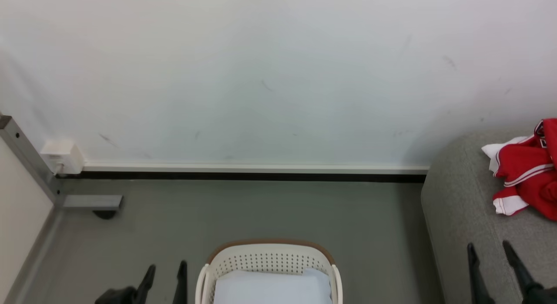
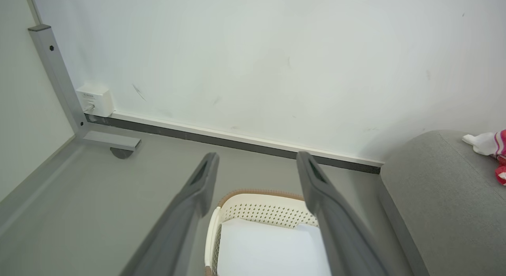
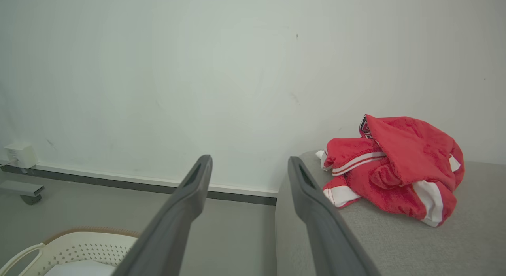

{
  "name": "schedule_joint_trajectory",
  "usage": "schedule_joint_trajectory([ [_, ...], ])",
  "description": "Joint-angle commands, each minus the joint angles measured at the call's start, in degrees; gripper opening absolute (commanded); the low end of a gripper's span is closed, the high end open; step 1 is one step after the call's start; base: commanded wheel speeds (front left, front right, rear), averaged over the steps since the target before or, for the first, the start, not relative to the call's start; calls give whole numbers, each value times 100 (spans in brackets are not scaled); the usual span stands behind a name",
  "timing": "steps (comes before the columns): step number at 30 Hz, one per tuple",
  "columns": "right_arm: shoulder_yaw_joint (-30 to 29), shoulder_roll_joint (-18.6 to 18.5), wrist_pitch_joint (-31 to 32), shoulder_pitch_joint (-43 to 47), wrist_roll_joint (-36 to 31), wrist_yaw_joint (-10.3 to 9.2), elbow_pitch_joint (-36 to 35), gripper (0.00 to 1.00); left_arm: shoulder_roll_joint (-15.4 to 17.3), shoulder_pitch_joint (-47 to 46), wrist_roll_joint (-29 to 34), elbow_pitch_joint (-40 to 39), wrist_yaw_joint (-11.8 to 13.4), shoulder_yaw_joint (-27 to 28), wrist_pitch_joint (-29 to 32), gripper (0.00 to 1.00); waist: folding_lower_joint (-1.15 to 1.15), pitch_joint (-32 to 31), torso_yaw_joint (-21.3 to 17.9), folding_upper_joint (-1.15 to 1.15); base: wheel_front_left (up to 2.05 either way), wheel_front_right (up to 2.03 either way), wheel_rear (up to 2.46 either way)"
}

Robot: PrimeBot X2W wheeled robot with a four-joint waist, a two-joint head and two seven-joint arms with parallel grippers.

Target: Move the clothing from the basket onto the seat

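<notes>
The red clothing (image 1: 528, 171) with white trim lies in a crumpled heap on the grey seat (image 1: 461, 208) at the right; the right wrist view shows the clothing (image 3: 395, 169) resting near the seat's (image 3: 395, 244) rounded end. The white perforated basket (image 1: 270, 259) with a brown rim stands on the floor at the bottom centre, holding a flat pale blue-white cloth (image 1: 272, 286). My left gripper (image 1: 166, 269) hangs open just left of the basket. Over the seat's front part, my right gripper (image 1: 489, 248) is open with nothing between its fingers, short of the clothing.
A white wall with a dark baseboard (image 1: 252, 175) runs behind. At the left stand a grey metal frame leg with a foot and caster (image 1: 93, 204) and a white wall box (image 1: 63, 156). Grey floor (image 1: 261, 208) lies between basket and wall.
</notes>
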Motion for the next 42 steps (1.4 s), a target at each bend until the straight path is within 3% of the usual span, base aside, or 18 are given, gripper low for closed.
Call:
schedule_joint_trajectory([
  [1,-16,83,6,192,-102,-15,4,100,-61,232,168,-1,-50,195,-3,100,2,-155,92,0,0,0,0],
  [6,-117,244,6,498,-285,-15,49,100,-309,578,545,31,-292,648,-3,100,2,-254,98,0,0,0,0],
  [23,-21,268,6,643,-59,-15,88,100,-753,613,1300,280,-1035,1426,-4,100,2,-297,-38,0,0,0,0],
  [24,-13,277,0,633,-67,0,94,0,-758,605,1239,285,-1059,1424,0,0,2,-298,-40,0,0,0,0],
  [28,-34,317,39,644,11,0,264,0,-808,634,1167,438,-1063,1431,41,0,2,-295,-41,0,0,0,0],
  [42,-85,305,443,410,1626,-2,205,0,-850,446,-234,288,-1164,1646,446,0,2,-239,-27,0,0,0,0],
])
